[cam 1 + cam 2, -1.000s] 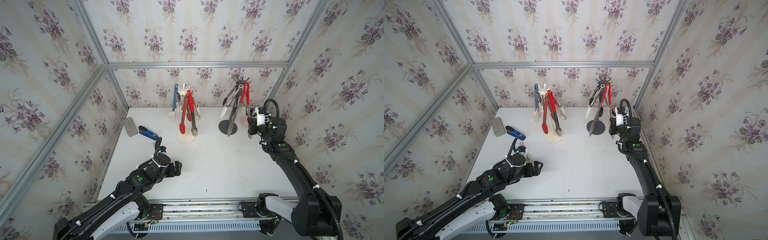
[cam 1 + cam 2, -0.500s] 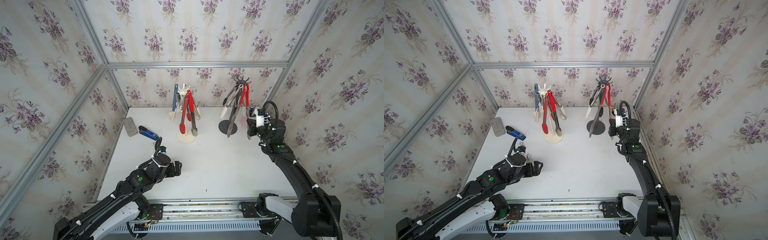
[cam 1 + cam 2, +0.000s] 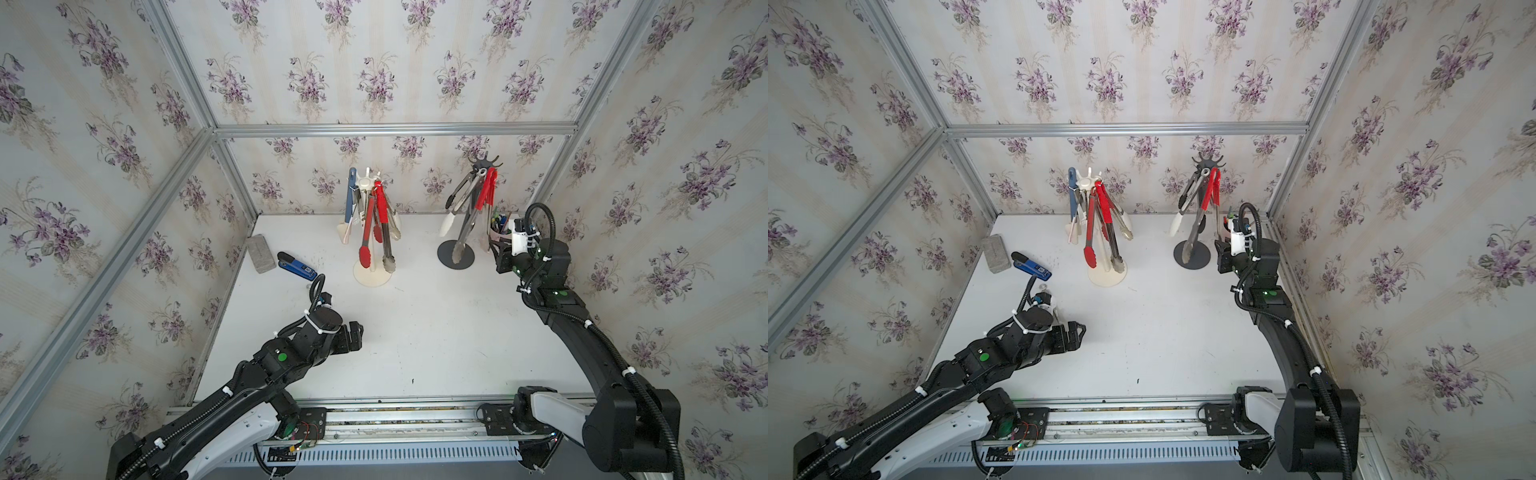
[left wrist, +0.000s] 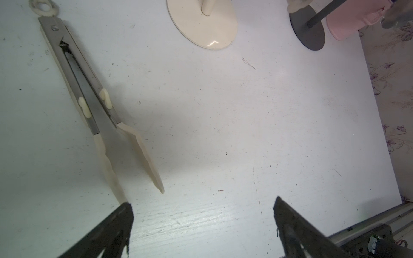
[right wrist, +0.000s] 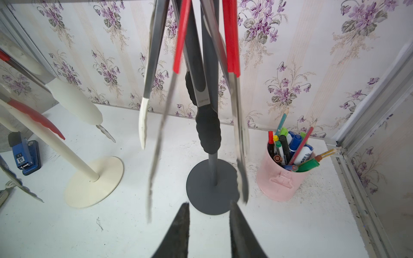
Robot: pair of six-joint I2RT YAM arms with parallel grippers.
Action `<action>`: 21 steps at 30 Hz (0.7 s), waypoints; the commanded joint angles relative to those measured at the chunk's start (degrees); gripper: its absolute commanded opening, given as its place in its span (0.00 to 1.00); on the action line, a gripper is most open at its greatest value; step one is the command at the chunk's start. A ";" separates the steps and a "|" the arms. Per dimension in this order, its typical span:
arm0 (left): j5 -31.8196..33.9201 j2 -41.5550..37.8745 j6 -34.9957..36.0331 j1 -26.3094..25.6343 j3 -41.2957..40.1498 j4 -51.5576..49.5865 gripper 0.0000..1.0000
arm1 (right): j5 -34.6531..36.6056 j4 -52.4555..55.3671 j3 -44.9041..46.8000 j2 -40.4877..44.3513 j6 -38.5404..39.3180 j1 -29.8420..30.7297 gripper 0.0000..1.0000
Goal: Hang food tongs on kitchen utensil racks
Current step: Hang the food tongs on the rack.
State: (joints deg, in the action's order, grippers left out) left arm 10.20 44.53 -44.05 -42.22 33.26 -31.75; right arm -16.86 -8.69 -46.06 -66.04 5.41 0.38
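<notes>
One pair of cream-tipped tongs (image 4: 93, 107) lies flat on the counter (image 3: 415, 332), arms splayed, its hanging ring at the end far from your left hand (image 4: 201, 202). That hand hovers just over the tips with jaws spread wide and nothing between them. In both top views the pair is largely hidden under the left arm. Every other pair in sight is already up: several hang from the cream rack (image 3: 357, 276) and several more from the dark rack (image 3: 467, 259), both standing at the back of the counter. Your right hand (image 5: 209, 203) is held up beside the dark rack, jaws parted and empty, with the red-handled tongs (image 5: 232, 40) dangling blurred just in front of it. By this showing the job looks nearly finished, with the pair on the counter the one left to lift and hook. A pink pen cup (image 5: 281, 185), a blue stapler (image 3: 297, 268) and a grey block (image 3: 261, 253) sit at the edges, no part of the work.
</notes>
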 commanded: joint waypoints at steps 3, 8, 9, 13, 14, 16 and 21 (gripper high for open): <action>1.84 2.20 -2.48 0.36 1.09 -1.64 0.99 | 1.13 -1.09 -0.34 0.54 -1.43 0.01 0.53; 1.98 3.82 -3.69 0.97 1.99 -2.87 0.99 | 1.22 -1.07 -0.08 1.64 -2.35 0.06 0.65; 1.97 3.89 -4.20 1.22 1.94 -3.17 0.99 | 1.31 -1.15 0.16 1.99 -2.63 0.06 0.69; 1.89 3.81 -5.97 2.46 1.38 -4.17 0.99 | 1.20 -1.07 0.65 3.31 -3.20 0.06 0.80; 1.80 3.73 -6.49 2.84 1.21 -4.55 0.99 | 1.05 -1.08 0.85 3.69 -3.37 0.06 0.83; 1.51 3.63 -7.25 3.59 0.93 -5.02 0.99 | 0.50 -1.07 1.06 4.37 -3.68 0.06 0.87; 0.97 4.40 -8.96 6.12 0.69 -7.61 0.99 | -1.23 0.21 1.16 5.18 -4.00 0.06 0.90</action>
State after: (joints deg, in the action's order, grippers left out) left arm 10.74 48.49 -50.68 -36.93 34.20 -36.82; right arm -16.67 -8.69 -44.93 -61.32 1.67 0.38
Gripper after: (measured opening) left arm 0.993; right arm 0.903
